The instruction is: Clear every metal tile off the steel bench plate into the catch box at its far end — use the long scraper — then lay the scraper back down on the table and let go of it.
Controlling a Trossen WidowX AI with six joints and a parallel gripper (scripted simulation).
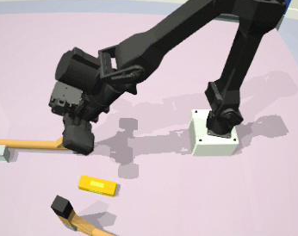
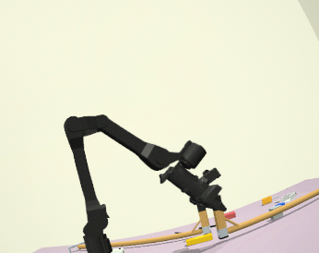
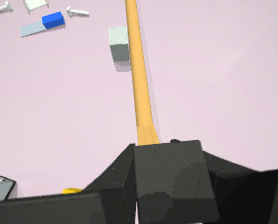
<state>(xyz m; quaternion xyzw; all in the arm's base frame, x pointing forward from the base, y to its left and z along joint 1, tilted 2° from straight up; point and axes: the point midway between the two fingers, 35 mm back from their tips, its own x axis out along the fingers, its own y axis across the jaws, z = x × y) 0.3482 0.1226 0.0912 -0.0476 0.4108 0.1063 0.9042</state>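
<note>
My gripper (image 1: 78,141) (image 2: 217,205) (image 3: 172,175) is shut on the black-topped upright grip of a long scraper. Its wooden pole (image 1: 30,144) (image 2: 304,195) (image 3: 140,80) runs away from the arm. The grip's wooden post (image 2: 220,220) has a grey foot near the table. A second tool's black-topped wooden grip (image 1: 61,206) stands untouched, with its pole (image 2: 143,240) running back past the arm base. The scraper's far end is out of clear view. I cannot make out the steel bench plate, metal tiles or catch box.
A yellow block (image 1: 97,185) (image 2: 199,239) lies near the second tool. A pale grey block (image 1: 0,153) (image 3: 119,45) sits beside the held pole. A red block (image 2: 230,215), an orange block (image 2: 266,199) and a blue block (image 3: 53,20) lie farther out.
</note>
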